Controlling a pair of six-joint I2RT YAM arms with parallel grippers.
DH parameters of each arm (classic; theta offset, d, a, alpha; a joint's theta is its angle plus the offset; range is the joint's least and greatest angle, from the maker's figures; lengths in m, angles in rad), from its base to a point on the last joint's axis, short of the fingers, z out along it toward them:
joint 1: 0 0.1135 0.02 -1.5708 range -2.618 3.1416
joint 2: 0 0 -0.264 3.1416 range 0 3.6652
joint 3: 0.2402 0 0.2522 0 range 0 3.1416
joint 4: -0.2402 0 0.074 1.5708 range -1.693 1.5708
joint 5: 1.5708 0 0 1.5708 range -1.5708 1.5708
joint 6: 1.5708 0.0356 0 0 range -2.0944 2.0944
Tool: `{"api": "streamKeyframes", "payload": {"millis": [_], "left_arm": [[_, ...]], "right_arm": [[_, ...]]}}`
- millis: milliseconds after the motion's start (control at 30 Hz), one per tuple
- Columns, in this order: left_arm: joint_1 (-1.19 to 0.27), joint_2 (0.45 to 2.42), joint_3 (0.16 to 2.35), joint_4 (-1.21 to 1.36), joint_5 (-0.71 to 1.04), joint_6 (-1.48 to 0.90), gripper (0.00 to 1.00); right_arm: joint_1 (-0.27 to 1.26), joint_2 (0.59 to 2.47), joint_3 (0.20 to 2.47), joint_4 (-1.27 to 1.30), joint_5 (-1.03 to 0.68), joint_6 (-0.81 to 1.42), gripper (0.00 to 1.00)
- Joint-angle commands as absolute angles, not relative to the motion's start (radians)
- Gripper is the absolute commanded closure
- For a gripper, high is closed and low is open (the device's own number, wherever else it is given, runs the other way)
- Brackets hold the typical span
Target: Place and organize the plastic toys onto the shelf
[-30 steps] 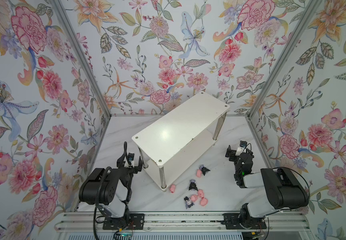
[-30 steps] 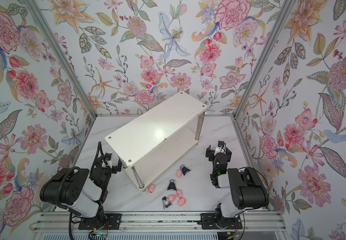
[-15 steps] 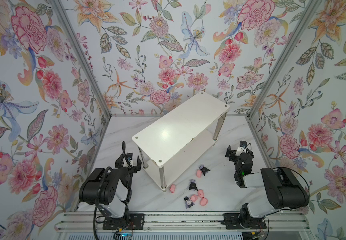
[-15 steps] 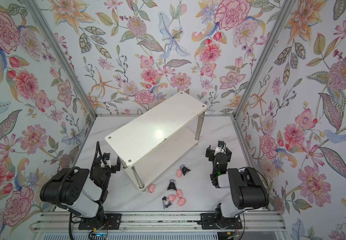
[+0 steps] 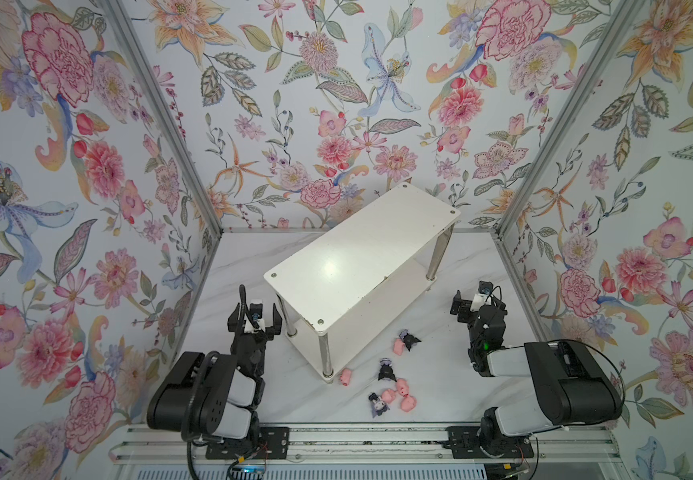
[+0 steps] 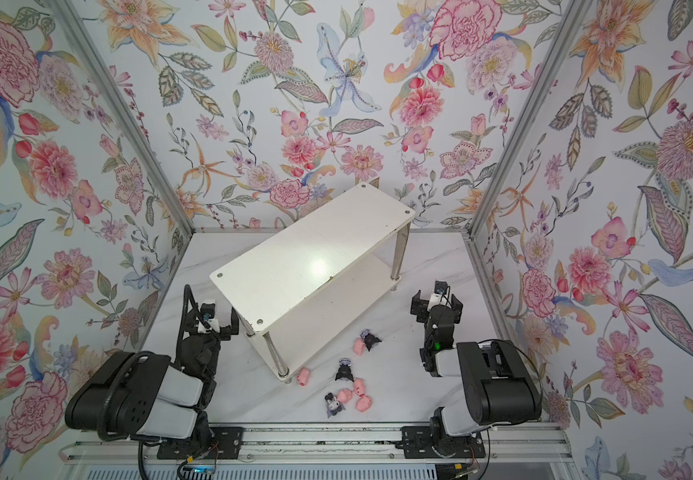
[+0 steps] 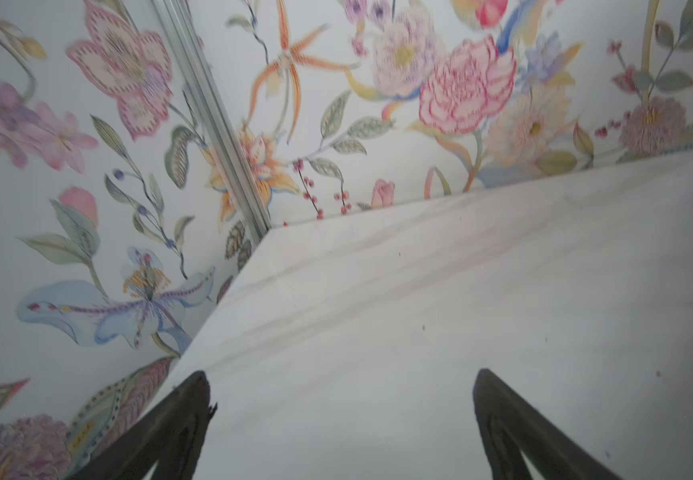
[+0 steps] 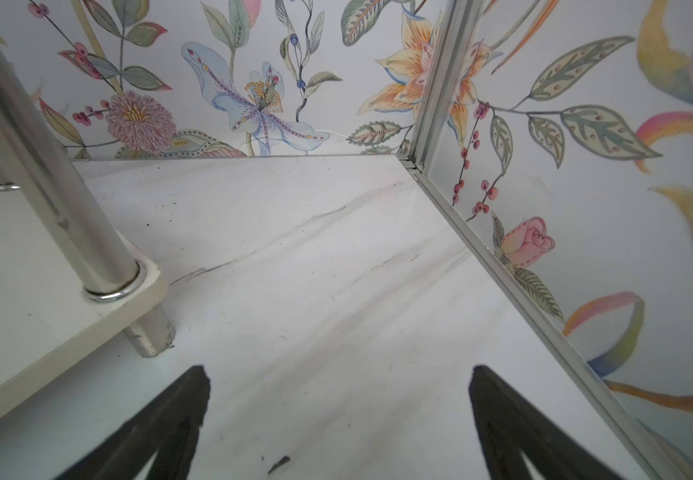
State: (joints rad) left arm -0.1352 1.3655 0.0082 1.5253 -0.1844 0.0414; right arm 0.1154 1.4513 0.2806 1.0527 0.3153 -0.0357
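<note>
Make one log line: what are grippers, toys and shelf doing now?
left gripper: open, empty | right gripper: open, empty | tiny pink and purple plastic toys: on marble tabletop | white two-tier shelf: top bare

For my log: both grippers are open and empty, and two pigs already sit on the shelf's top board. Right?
No: both top views show the shelf bare on top, all pigs on the tabletop. The left gripper and right gripper are open and empty.

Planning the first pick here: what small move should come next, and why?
Probably swing the right pincer toward the dark-eared figurine beside a pink pig: that pair lies nearest this open, empty pincer, every toy lies on the table, and the shelf shows none on its visible boards.
</note>
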Motion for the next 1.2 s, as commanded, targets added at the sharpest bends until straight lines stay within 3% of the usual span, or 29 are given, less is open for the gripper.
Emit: {"api": "streamKeyframes", "payload": {"millis": [0, 100, 200, 300, 433, 533, 833, 1167], "left_arm": [[-0.2, 1.133, -0.092, 1.597, -0.458, 0.023, 0.01], [-0.216, 0.856, 0.011, 1.062, -0.58, -0.12, 0.01], [-0.217, 0.669, 0.034, 0.81, -0.645, -0.257, 0.01], [-0.215, 0.479, 0.017, 0.643, -0.566, -0.337, 0.01], [-0.213, 0.299, -0.066, 0.679, -0.358, -0.367, 0.01], [-0.215, 0.313, -0.041, 0.649, -0.348, -0.369, 0.01], [-0.215, 0.458, 0.079, 0.585, -0.249, -0.335, 0.01], [-0.215, 0.451, 0.136, 0.474, -0.164, -0.42, 0.01]], "right_arm": [[0.161, 1.321, 0.313, 0.912, 0.41, -0.071, 0.01], [0.181, 1.219, 0.381, 0.683, 0.397, -0.023, 0.01], [0.187, 1.168, 0.441, 0.497, 0.347, 0.038, 0.01], [0.184, 1.15, 0.457, 0.451, 0.15, 0.037, 0.02], [0.177, 1.204, 0.548, 0.378, -0.1, -0.007, 0.35], [0.173, 1.284, 0.673, 0.28, -0.182, -0.046, 0.47], [0.079, 1.399, 0.843, 0.335, -0.282, -0.042, 0.21], [0.034, 1.552, 1.035, 0.323, -0.451, -0.042, 0.24]]}}
